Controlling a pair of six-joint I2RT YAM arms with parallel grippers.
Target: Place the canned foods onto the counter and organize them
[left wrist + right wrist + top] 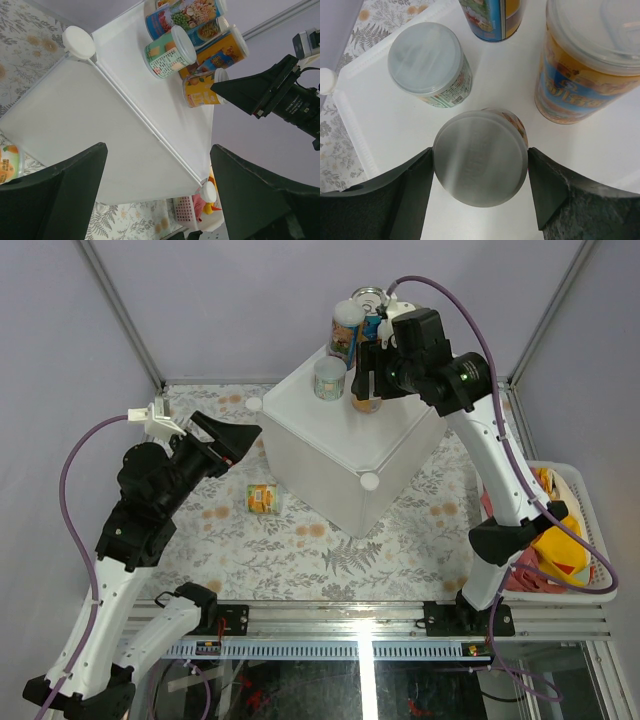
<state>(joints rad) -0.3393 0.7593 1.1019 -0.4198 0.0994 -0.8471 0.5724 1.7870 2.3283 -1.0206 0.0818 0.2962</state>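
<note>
The counter (pixel 330 445) is a white cube with round corner knobs. At its far corner stand a green-labelled can (pixel 329 378), an orange tall can (pixel 345 330) and a blue one (pixel 368 302). My right gripper (pixel 367 390) reaches down over that corner and is shut on a small orange can (pixel 480 162) with a grey lid, both fingers pressed to its sides as it hangs tilted just above the counter top (pixel 395 130). Around it are the green can (pixel 427 65), blue can (pixel 492 17) and tall orange can (pixel 590 65). Another can (pixel 264 499) lies on the table left of the counter. My left gripper (pixel 235 440) hangs open and empty beside the counter's left side (pixel 125 160).
A white slatted basket (pixel 585 540) of cloths sits at the right table edge, beside the right arm. The table has a floral cover (pixel 290 550). Metal frame posts rise at the back corners. The fallen can (pixel 9 162) shows at the left wrist view's lower left.
</note>
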